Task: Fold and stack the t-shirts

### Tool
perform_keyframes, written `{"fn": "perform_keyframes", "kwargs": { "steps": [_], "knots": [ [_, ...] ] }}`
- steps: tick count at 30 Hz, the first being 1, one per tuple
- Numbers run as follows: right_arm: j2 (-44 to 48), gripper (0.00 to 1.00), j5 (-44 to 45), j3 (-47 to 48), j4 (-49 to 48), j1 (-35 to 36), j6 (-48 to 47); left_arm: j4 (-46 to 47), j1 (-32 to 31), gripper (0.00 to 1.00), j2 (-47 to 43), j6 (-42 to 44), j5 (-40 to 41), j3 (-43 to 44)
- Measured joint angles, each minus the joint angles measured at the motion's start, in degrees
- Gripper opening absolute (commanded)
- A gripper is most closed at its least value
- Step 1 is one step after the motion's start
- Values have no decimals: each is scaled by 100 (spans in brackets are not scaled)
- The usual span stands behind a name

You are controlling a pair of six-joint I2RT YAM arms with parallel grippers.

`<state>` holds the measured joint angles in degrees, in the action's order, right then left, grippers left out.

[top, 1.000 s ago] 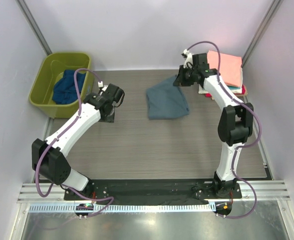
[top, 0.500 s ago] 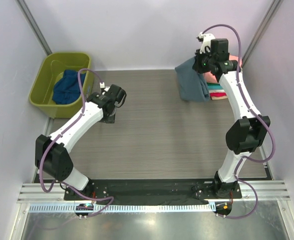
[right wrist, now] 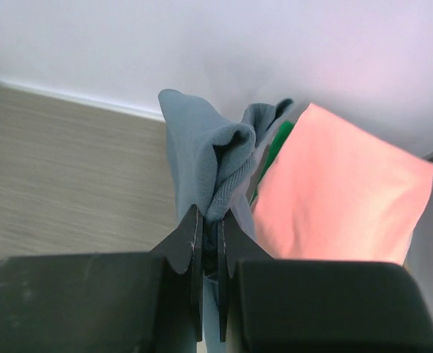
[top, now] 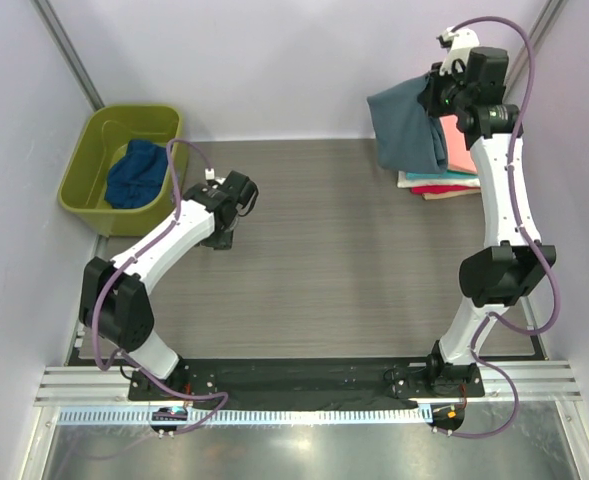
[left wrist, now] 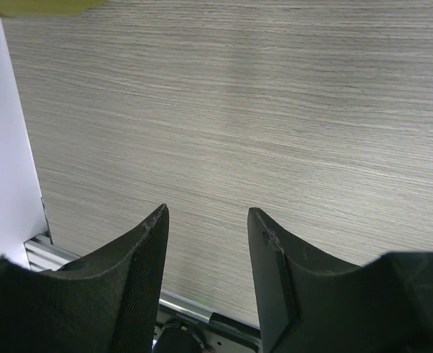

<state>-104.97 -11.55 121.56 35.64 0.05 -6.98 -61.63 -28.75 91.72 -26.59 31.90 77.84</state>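
My right gripper (top: pixel 436 92) is shut on the folded grey-blue t-shirt (top: pixel 407 128) and holds it up in the air at the far right, hanging over the left edge of the stack. In the right wrist view the cloth (right wrist: pixel 201 165) is pinched between the fingers (right wrist: pixel 188 235). The stack has the salmon pink t-shirt (top: pixel 461 152) on top, with teal (top: pixel 436 174), white and red (top: pixel 444 188) edges under it; the pink one also shows in the right wrist view (right wrist: pixel 334 198). The dark navy t-shirt (top: pixel 137 173) lies crumpled in the tub. My left gripper (top: pixel 218 238) is open and empty over bare table (left wrist: pixel 223 110).
The olive-green plastic tub (top: pixel 92 150) stands at the far left corner. White walls close in the back and both sides. A metal rail (top: pixel 304 385) runs along the near edge by the arm bases.
My right gripper has lifted the grey-blue t-shirt off the table's middle and carried it up and right, over the stack. My left arm has shifted slightly right.
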Motion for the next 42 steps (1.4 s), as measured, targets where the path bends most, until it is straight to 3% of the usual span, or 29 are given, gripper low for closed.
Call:
{"fn": "perform_keyframes", "kwargs": {
  "steps": [18,42],
  "knots": [
    [-133,1,-258,686,-2,-343,22,-131,-39,48,212,-42,144,0],
    [-1963,1,-824,1821,-286,-1600,533,-125,-216,48,205,-170,404,0]
  ]
}}
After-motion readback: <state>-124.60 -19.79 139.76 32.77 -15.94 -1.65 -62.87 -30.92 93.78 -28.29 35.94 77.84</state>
